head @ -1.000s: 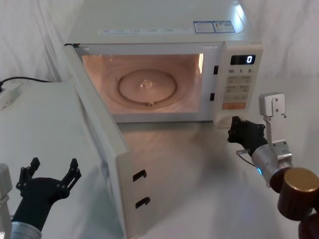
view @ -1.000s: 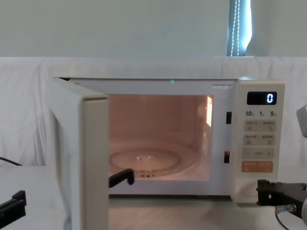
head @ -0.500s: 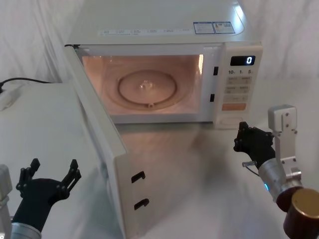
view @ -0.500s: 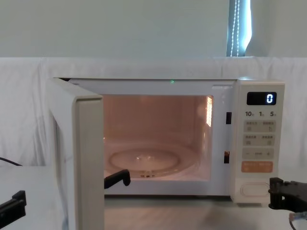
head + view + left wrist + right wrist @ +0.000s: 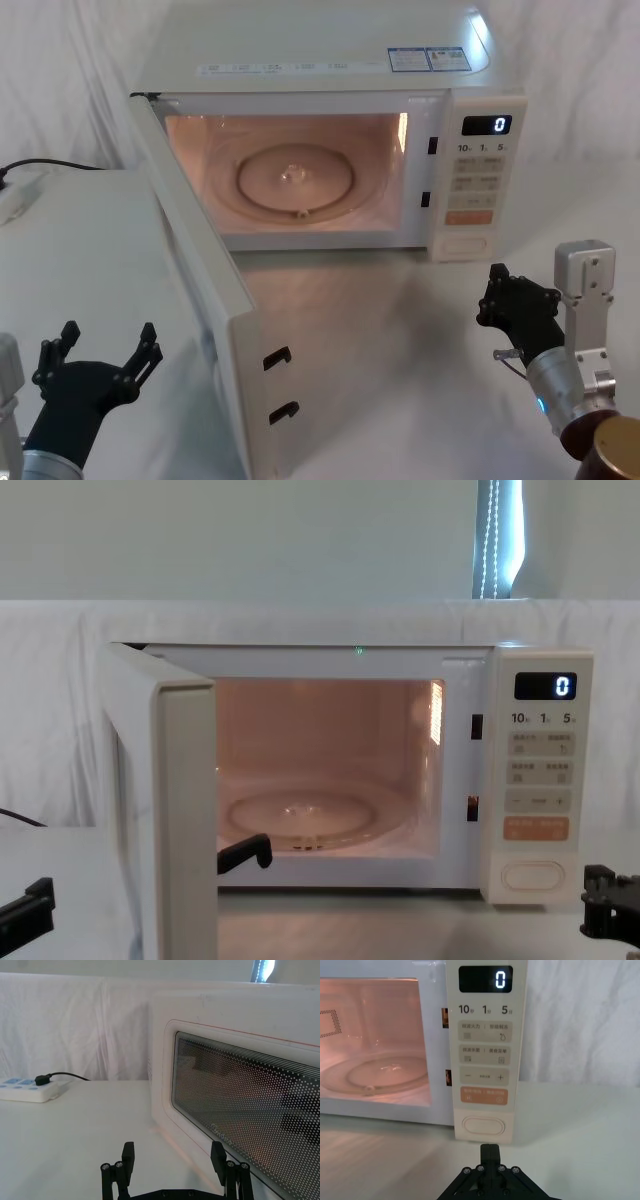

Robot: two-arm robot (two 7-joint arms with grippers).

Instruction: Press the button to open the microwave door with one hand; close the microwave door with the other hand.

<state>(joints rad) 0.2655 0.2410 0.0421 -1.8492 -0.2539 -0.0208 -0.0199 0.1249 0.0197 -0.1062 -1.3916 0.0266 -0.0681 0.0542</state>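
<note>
The black right gripper [image 5: 512, 305], fingers pressed together, hovers apart from the wide cream pill-shaped button [image 5: 482, 1125] at the control panel's bottom. The black left gripper [image 5: 97, 360], fingers spread, sits outside the broad cream microwave door [image 5: 200, 290], swung wide open. Inside the lit cream microwave [image 5: 320, 60] lies a round glass turntable [image 5: 295, 180].

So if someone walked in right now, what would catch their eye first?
The microwave door swung wide open toward the robot's left, with the lit orange inside and its glass plate showing. Next, the right pincer, shut, in front of the button, and the left pincer, open, beside the door.
</note>
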